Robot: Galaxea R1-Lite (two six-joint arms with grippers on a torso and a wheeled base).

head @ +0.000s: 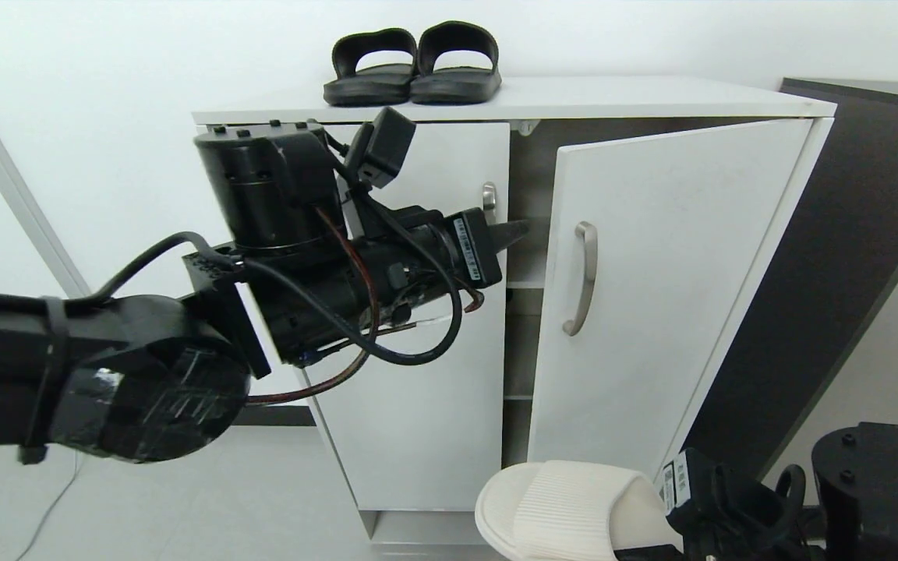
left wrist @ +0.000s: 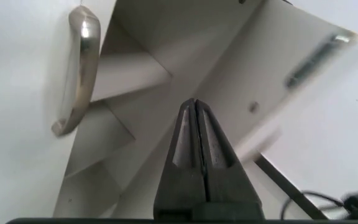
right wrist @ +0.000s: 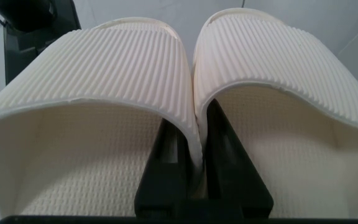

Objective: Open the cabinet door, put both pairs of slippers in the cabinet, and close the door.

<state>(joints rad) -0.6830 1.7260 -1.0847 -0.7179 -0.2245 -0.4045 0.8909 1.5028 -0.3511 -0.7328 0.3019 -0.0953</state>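
Two doors front the white cabinet [head: 652, 97], which stands on a pale grey floor [head: 184, 499] against a white wall [head: 106, 78], with a dark panel [head: 846, 234] just beside it on the robot's right. The right door [head: 675, 273] is swung partly open, showing shelves [head: 525, 284] in the dark gap behind it. The left door [head: 418, 421] looks shut.

The left arm [head: 106, 366] enters low from the robot's left and bends upward at a bulky joint. Its forearm lies roughly level across the left door, pointing toward the gap. The left gripper [head: 515, 230] has its tip at the free edge of the left door, just below that door's handle [head: 489, 195]. The left wrist view shows its two fingers pressed flat together, gripping nothing, aimed at the shelved interior.

A pair of black slippers [head: 413, 66] sits side by side on the cabinet top, near its left end, toes facing out.

A pair of white slippers [head: 566, 510] hangs low in front of the cabinet, below the open right door. The right gripper [right wrist: 191, 168] holds them with one finger inside each slipper, pinching the two ribbed straps together where they touch.

The right door's curved metal handle [head: 583, 276] stands upright on its face.
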